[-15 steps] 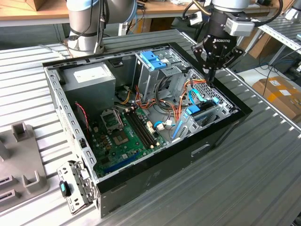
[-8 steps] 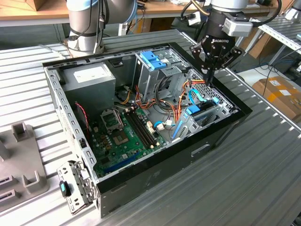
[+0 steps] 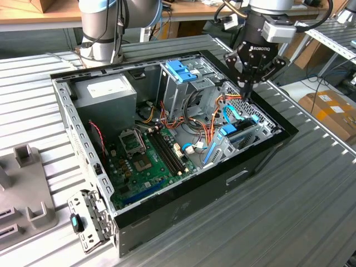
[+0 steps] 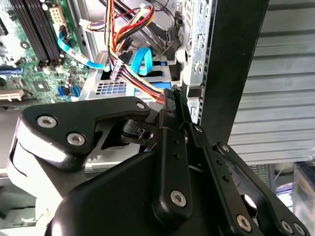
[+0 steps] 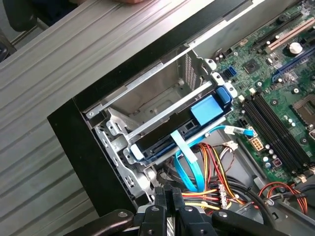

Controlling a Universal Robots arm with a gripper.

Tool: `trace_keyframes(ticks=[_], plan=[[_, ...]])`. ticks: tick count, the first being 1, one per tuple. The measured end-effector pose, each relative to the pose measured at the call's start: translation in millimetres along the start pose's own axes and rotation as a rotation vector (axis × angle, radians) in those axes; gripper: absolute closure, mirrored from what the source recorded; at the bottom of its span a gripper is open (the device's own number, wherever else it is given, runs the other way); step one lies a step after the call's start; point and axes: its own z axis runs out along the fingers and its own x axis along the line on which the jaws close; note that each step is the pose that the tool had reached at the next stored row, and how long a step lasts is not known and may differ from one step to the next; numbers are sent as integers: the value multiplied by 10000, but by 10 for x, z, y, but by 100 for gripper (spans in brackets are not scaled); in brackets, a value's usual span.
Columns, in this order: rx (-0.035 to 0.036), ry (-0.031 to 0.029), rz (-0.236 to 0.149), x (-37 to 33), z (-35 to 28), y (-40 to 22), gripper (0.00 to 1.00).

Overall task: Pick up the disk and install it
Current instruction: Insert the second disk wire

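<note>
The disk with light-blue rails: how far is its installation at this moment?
The silver disk with light-blue plastic rails already sits in the metal drive bay of the open black computer case. The black end effector hovers above the bay, fingers nearly together, holding a power cable. Whether the disk is fully seated cannot be told.

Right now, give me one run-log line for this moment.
gripper: nearly shut, holding a power cable, above wiring | disk: seated in case drive bay, blue rails visible | cables: beside bay

A ribbed grey metal worktop (image 3: 311, 183) carries an open black computer case (image 3: 183, 206) lying on its side at centre. A grey plastic holder (image 3: 25, 192) sits at nine o'clock of it.
</note>
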Motion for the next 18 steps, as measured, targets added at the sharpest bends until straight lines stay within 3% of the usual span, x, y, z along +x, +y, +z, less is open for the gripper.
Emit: trace_keyframes(ticks=[18], plan=[[-487, -464, 3060, -8, 48, -7, 84]])
